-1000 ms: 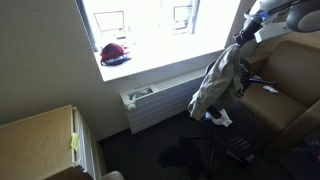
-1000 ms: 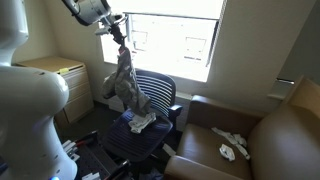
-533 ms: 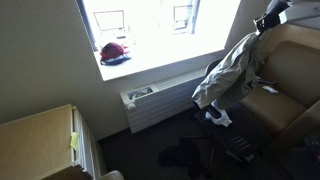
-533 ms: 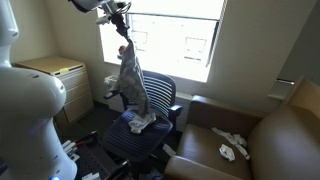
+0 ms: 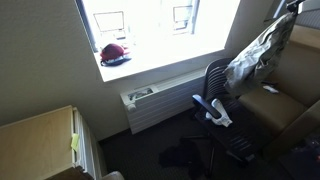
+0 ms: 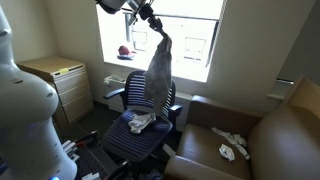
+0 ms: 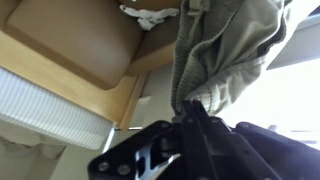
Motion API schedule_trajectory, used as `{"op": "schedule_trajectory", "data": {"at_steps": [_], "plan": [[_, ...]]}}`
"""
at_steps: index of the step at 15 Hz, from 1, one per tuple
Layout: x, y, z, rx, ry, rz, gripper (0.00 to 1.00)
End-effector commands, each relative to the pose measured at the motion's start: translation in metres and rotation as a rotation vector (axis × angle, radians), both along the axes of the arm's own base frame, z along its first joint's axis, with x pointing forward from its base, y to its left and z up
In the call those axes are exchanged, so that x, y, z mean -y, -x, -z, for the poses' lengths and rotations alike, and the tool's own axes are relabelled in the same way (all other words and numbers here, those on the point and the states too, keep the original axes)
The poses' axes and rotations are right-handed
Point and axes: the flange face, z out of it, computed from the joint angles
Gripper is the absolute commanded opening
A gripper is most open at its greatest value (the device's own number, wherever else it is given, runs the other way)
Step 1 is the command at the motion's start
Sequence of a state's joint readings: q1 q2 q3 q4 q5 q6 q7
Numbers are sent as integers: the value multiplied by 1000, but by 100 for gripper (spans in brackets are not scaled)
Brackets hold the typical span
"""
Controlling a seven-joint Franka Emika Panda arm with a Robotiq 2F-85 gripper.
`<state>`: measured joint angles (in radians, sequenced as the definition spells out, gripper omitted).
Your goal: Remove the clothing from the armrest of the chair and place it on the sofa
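Note:
A grey-green piece of clothing (image 6: pixel 158 72) hangs in the air from my gripper (image 6: pixel 153 24), above the black office chair (image 6: pixel 140 105). It also shows in an exterior view (image 5: pixel 255 55), between the chair (image 5: pixel 214 82) and the brown sofa (image 5: pixel 275 100). In the wrist view my gripper (image 7: pixel 190 108) is shut on the top of the clothing (image 7: pixel 225 45), which dangles over the office chair. A second bundle of cloth (image 6: pixel 139 122) lies on the chair seat.
White cloth (image 6: pixel 232 148) lies on the sofa seat (image 6: pixel 215 140). A window sill with a red cap (image 5: pixel 114 52) is behind, a radiator (image 5: pixel 160 100) below it. A wooden cabinet (image 6: pixel 62 80) stands near the chair. Dark gear (image 5: pixel 235 148) lies on the floor.
My gripper has carried the clothing up and sideways, off the chair's armrest and toward the sofa. The garment now hangs free of the chair.

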<state>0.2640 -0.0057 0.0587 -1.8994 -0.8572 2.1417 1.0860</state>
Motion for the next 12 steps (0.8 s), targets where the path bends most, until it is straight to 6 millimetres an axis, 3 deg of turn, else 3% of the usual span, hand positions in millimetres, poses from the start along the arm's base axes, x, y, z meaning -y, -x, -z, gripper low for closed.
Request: {"op": "schedule_trajectory", "data": {"at_steps": [1, 2, 3, 4, 7, 9, 12], "plan": [[95, 7, -34, 94, 30, 181, 1], [128, 4, -40, 97, 35, 246, 1], [89, -2, -32, 73, 16, 166, 1], [108, -2, -37, 77, 18, 191, 4], [110, -12, -28, 105, 95, 211, 1], [176, -24, -32, 169, 189, 281, 1], [256, -19, -41, 251, 317, 390, 1]]}}
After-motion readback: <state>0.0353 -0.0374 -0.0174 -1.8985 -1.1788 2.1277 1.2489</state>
